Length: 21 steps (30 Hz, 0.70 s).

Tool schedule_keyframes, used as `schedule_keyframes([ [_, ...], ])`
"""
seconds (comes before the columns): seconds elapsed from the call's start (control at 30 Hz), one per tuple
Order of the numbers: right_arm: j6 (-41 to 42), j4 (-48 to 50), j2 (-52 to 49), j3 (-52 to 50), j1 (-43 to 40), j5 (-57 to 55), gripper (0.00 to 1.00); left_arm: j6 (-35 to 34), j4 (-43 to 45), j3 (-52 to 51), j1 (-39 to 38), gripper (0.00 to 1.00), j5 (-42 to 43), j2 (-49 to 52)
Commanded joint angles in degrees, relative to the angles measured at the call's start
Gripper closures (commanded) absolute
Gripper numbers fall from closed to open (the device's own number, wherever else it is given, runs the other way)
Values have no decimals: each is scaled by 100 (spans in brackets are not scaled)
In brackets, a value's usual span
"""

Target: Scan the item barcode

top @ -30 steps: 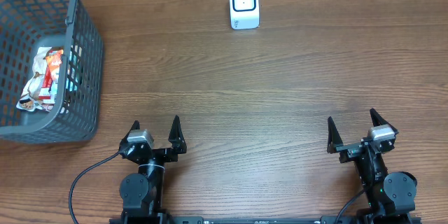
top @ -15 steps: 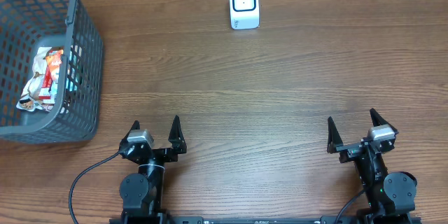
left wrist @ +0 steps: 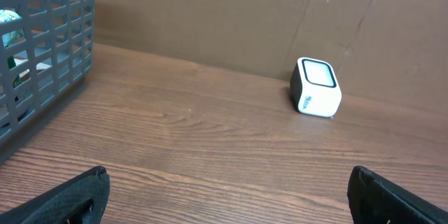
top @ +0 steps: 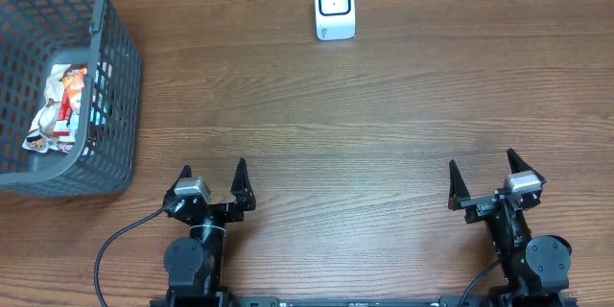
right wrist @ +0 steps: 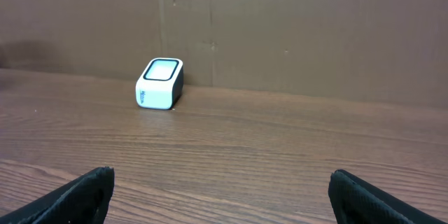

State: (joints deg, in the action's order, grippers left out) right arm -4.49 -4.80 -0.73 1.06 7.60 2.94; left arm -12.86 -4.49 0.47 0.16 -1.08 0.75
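A white barcode scanner (top: 335, 7) with a pale, dark-rimmed window stands at the far middle of the wooden table; it also shows in the left wrist view as the scanner (left wrist: 317, 87) and in the right wrist view as the scanner (right wrist: 159, 84). Packaged items (top: 65, 107) in crinkled colourful wrappers lie inside the grey basket (top: 117, 96) at the left. My left gripper (top: 212, 180) rests open at the near left edge, nothing between its fingers. My right gripper (top: 488, 177) rests open at the near right edge, also empty.
The grey mesh basket (left wrist: 42, 56) rises at the left of the left wrist view. A brown cardboard wall (right wrist: 294, 28) backs the table behind the scanner. A black cable (top: 115, 249) runs from the left arm's base.
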Motion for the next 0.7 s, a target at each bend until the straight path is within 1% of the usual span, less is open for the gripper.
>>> schedule_keyframes([
  [0.0,-7,15,57,-61,0,-35,0,157,2,-15,57,0,13,-44],
  [0.3,-9,15,57,-61,0,-35,0,216,-2,-11,57,0,83,114],
  [0.37,-9,15,57,-61,0,-35,0,212,-131,68,57,0,118,155],
  [0.47,-9,15,57,-61,0,-35,0,216,-658,387,57,0,223,155],
  [0.57,-9,15,57,-61,0,-35,0,221,-1491,920,57,0,223,162],
  [0.67,-9,15,57,-61,0,-35,0,219,-2249,1453,57,0,439,225],
])
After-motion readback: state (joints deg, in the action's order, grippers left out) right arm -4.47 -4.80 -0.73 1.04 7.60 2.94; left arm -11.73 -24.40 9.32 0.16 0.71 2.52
